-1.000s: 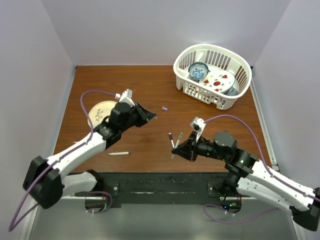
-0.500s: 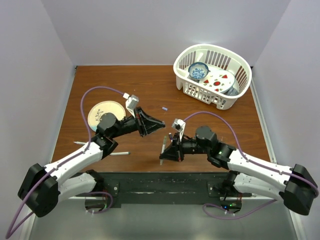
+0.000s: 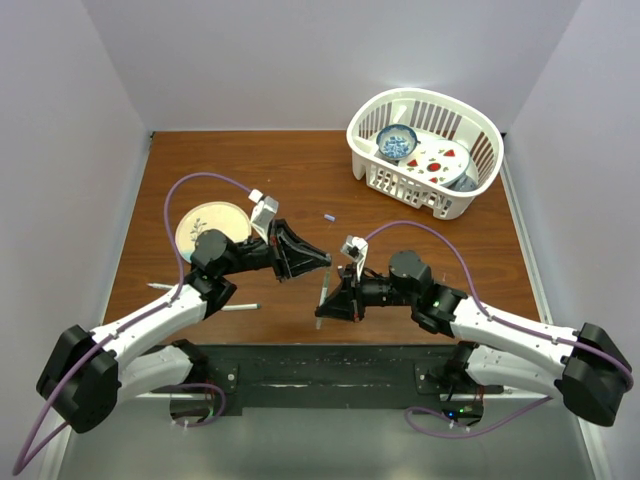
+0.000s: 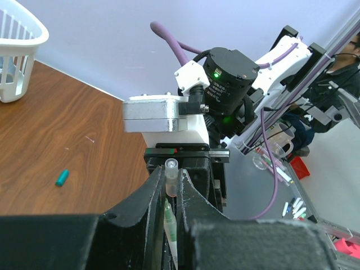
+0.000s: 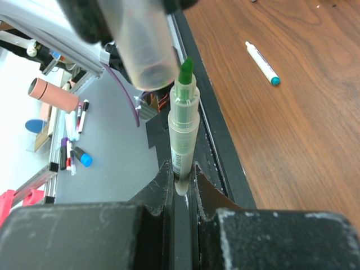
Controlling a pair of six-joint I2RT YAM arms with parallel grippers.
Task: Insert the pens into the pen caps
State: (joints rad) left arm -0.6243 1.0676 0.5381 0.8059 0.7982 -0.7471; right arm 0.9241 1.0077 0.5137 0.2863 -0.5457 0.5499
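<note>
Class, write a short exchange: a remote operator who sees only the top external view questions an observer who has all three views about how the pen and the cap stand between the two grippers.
Operator: From above I see a pen in the right gripper. Is its writing end bare?
Observer: Yes. The right wrist view shows a bare green tip pointing away from the fingers.
Operator: Is that tip inside whatever the left gripper holds?
Observer: Not yet. The left gripper pinches a clear cap, and the tip sits just beside its open mouth, outside it.
</note>
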